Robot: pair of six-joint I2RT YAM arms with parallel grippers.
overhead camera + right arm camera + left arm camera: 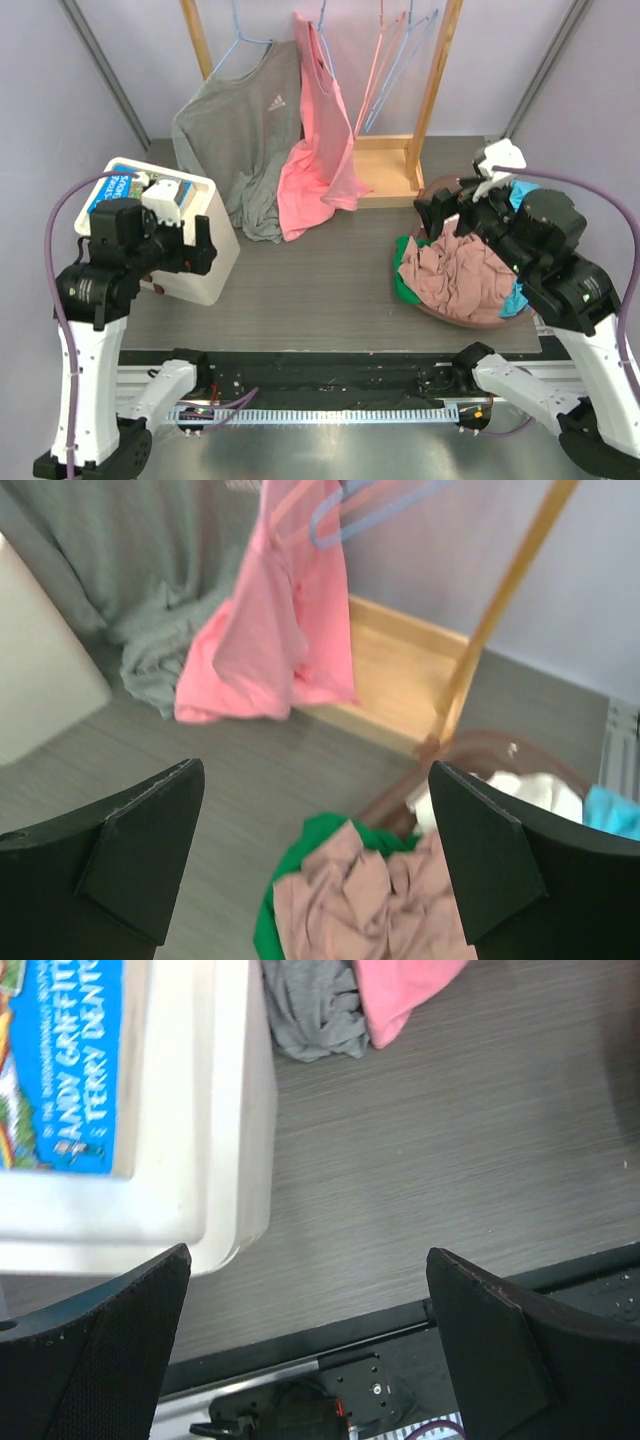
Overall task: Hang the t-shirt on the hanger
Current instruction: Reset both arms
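The salmon-pink t-shirt (322,130) hangs from the wooden rack, its lower hem bunched on the table; the right wrist view shows it too (270,640). A thin light-blue hanger hook (322,14) shows just above its collar, and part of the frame below the hook shows outside the fabric. My right gripper (440,212) is open over the basket of clothes, well right of the shirt, with nothing between its fingers (316,766). My left gripper (203,245) is open and empty beside the white bin (308,1252).
A grey long-sleeved top (235,130) hangs left of the t-shirt. Spare pink and light-blue hangers (400,60) hang at the right of the rack (385,170). A brown basket (455,312) holds a mauve garment (465,275) and other clothes. A white bin (215,215) holds a book.
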